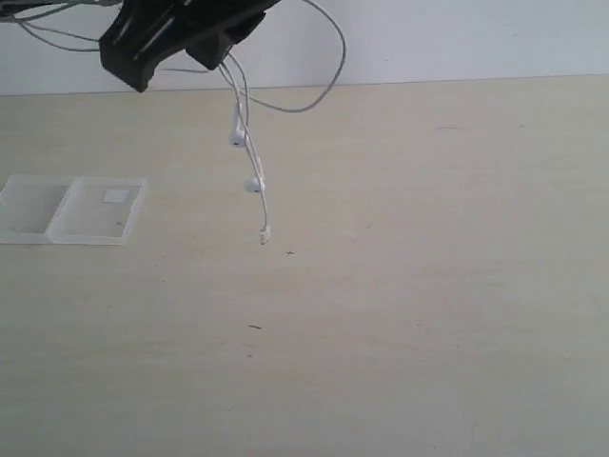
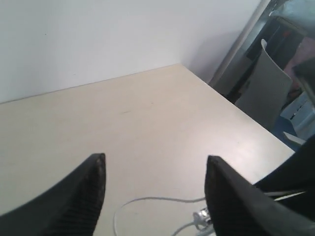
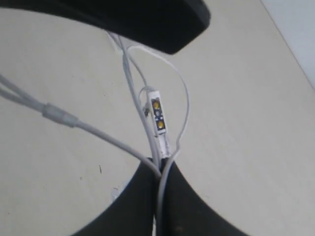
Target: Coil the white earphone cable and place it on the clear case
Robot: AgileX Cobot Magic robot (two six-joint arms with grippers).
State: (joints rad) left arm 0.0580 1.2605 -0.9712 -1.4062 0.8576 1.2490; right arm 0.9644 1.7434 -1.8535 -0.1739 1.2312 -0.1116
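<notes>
Pale wood-grain tabletop [image 1: 428,286] set against a plain white wall [image 1: 476,38]. A flat transparent plastic case [image 1: 74,209] of 2 joined halves lies toward the far left corner. The thin white earphone cable [image 1: 238,138] hangs in the air near the far edge, well apart from the case, with 2 earbuds and the plug dangling. On the right gripper [image 3: 158,169] the jaws are closed on the cable strands beside the inline piece [image 3: 157,115]. On the left gripper [image 2: 155,164] the jaws are open and grip nothing.

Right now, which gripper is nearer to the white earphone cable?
Right. The right gripper is shut on the white earphone cable, pinching its strands. The left gripper is open; a loop shows between its jaws, apparently untouched.
</notes>
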